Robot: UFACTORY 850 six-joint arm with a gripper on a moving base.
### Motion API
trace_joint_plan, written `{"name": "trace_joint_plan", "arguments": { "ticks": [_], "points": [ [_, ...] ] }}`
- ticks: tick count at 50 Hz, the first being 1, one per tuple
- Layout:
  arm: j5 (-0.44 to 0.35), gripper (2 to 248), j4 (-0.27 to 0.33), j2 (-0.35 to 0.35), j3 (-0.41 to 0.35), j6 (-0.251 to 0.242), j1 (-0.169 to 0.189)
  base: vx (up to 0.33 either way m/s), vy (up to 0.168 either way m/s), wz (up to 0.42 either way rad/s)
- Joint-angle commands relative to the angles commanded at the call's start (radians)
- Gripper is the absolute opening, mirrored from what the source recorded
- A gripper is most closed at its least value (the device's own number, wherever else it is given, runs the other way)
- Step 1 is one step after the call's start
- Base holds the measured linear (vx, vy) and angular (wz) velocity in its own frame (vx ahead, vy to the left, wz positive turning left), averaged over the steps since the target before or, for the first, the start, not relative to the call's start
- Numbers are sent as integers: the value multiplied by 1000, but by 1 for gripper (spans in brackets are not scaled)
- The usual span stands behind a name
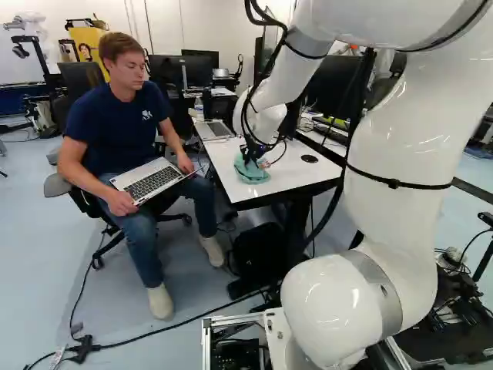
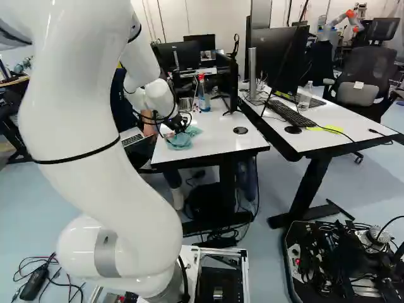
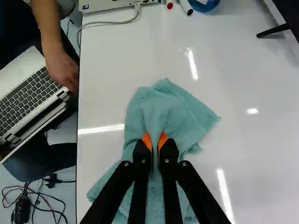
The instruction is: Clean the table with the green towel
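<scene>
At the near left corner of the white table (image 1: pixel 293 182), my gripper (image 1: pixel 253 154) is low over the green towel (image 1: pixel 251 171). The wrist view has the gripper (image 3: pixel 155 143) shut on a fold of the towel (image 3: pixel 166 112), pinched between its orange pads. Around and ahead of the fingers the rest of the cloth lies crumpled on the white tabletop (image 3: pixel 252 154), and part of it is hidden beneath them.
A seated person holds a laptop (image 1: pixel 150 181) close beside the table's left edge. Another laptop (image 1: pixel 213 129), a bottle (image 2: pixel 203 95) and markers (image 3: pixel 186 6) are farther along the table. Monitors (image 2: pixel 281 58) stand on the neighbouring desk. Another robot (image 2: pixel 341 22) is far back.
</scene>
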State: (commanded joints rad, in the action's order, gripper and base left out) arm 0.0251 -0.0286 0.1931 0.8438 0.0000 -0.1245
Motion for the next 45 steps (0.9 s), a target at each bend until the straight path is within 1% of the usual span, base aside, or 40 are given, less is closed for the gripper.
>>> {"name": "trace_joint_plan", "arguments": {
  "ticks": [6,13,32,45],
  "points": [
    [0,35,0,3,4,0,-20,0,0,0],
    [0,35,0,-12,-14,0,-41,0,0,0],
    [0,35,0,-84,-95,0,-91,0,0,0],
    [0,35,0,-143,-159,0,-108,0,0,0]
  ]
}}
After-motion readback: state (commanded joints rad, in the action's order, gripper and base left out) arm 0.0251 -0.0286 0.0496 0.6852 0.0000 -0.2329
